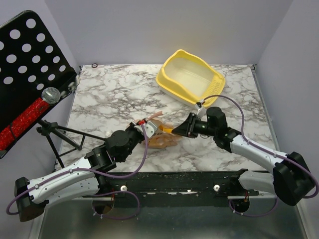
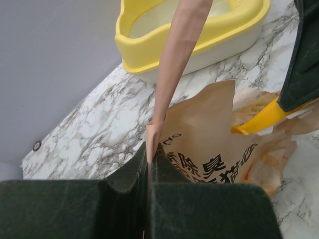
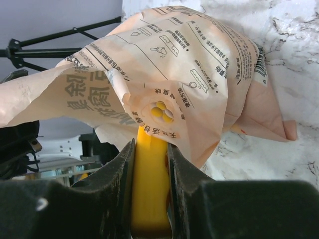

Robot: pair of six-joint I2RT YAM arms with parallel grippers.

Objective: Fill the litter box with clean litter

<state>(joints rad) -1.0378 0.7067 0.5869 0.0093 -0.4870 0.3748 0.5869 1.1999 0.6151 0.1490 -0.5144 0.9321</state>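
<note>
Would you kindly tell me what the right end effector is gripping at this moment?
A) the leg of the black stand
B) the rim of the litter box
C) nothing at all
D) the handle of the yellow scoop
D: in the right wrist view the right end effector is clamped on the handle of the yellow scoop, whose far end disappears under the paper bag.

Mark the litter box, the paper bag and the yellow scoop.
litter box (image 2: pixel 139 62), left wrist view, on the near yellow rim.
paper bag (image 3: pixel 199 59), right wrist view, on the printed side panel.
scoop (image 3: pixel 149 174), right wrist view, on its yellow handle.
</note>
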